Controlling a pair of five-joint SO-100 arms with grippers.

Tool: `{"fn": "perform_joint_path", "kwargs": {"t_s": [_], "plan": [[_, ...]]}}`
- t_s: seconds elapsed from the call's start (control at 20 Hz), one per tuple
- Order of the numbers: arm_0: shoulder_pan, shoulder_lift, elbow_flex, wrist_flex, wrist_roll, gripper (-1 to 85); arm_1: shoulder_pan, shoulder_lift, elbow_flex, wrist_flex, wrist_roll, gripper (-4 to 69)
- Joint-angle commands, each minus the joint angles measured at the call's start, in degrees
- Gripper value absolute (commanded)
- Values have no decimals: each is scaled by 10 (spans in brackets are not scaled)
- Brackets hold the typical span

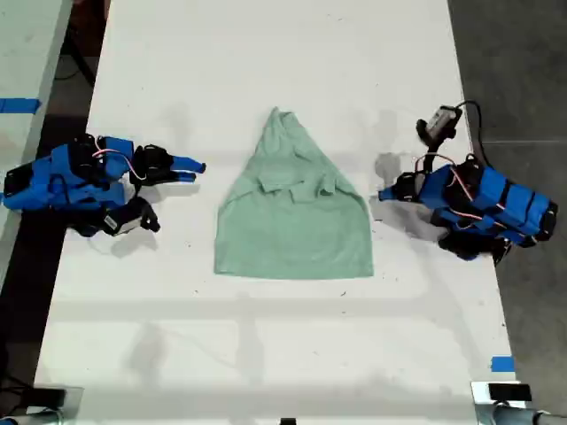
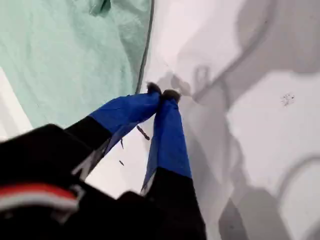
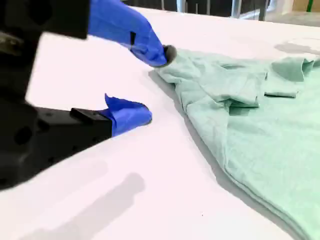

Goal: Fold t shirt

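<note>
The t shirt [image 1: 292, 221] is pale mint green and lies flat mid-table. Its sleeves are folded in, so it tapers to a point at the far end. My first gripper [image 1: 383, 195] is shut with nothing in it, just off the shirt's edge at the exterior view's right. The first wrist view shows its blue fingertips [image 2: 162, 92] pressed together over bare table beside the t shirt [image 2: 70, 55]. My second gripper [image 1: 190, 171] is at the exterior view's left, open and empty. In its wrist view the second gripper [image 3: 150, 85] stands apart from the t shirt [image 3: 260, 130].
The white table [image 1: 266, 354] extends around the shirt on all sides. A blue tape mark [image 1: 502, 364] sits near its edge at the exterior view's lower right. Dark floor [image 1: 523, 71] lies beyond that edge, and another surface with blue tape [image 1: 18, 105] is at the exterior view's left.
</note>
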Motion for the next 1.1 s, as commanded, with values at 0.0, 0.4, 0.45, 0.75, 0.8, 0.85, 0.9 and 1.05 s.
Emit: {"fn": "perform_joint_path", "kwargs": {"t_s": [0.0,0.4,0.45,0.75,0.8,0.85,0.9,1.05], "plan": [[-150,5,0,8,41,-3,-33,4,-77,43,89,2],[-149,5,2,6,41,-3,-202,-294,-272,15,221,68],[-149,5,2,5,41,-3,-224,-315,-247,-11,242,174],[-149,5,2,4,41,-3,-286,-420,-154,-182,284,281],[-149,5,2,5,41,-3,-290,-441,-148,-195,294,280],[-149,5,2,5,41,-3,-294,-461,-143,-207,302,279],[-148,5,2,5,41,-3,-294,-484,-138,-229,305,276],[-149,5,2,5,41,-3,-292,-619,-176,-273,300,272]]}}
